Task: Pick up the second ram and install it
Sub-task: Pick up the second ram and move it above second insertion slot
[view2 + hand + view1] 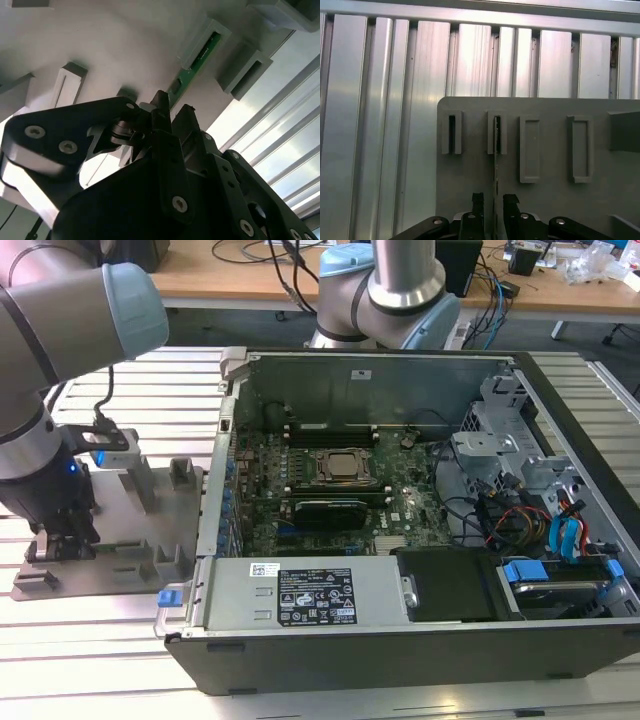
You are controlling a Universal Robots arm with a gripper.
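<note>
Straddling the second ram (196, 62) (upright in tray (547, 200)): gripper (493, 198).

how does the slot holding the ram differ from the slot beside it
The ram slot holds the green ram; the empty slot shows only dark. The ram slot lines up with the open tool; the empty slot sits aside. Both are matching grey slots on the tray.

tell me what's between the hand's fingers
The second ram, standing on edge in the grey tray, passes between the fingers of the hand with a gap each side, in the first wrist view.
</note>
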